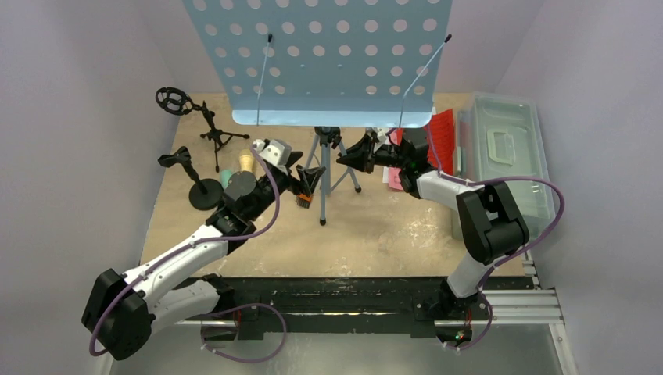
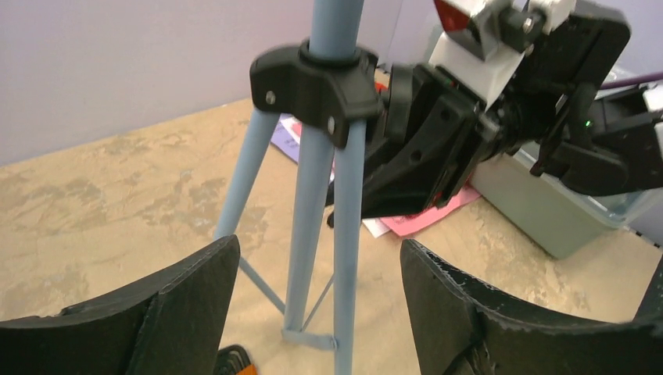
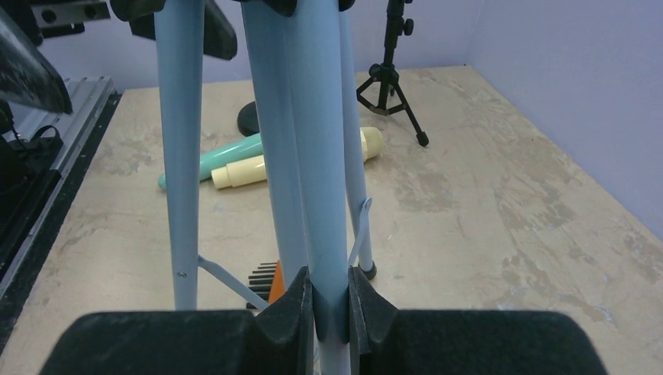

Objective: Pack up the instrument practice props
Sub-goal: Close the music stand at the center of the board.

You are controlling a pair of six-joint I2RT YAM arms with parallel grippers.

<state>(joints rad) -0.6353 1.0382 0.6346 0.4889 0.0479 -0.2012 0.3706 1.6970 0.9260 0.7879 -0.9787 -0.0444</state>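
Currently: light-blue tripod (image 1: 327,168), upright at the middle of the bench (image 1: 406,226). Right fingers (image 3: 295,308) clamped on one leg (steadying it, I judge); left fingers (image 2: 195,285) spread wide just short of the legs, touching nothing.

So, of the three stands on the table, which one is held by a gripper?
The tall light-blue tripod with the perforated tray: the right gripper is shut on one of its tubes. Both small black microphone stands are untouched.

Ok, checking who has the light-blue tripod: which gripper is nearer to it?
Right. The right gripper is clamped on the light-blue tripod below its hub; the left gripper stands open just short of its legs.
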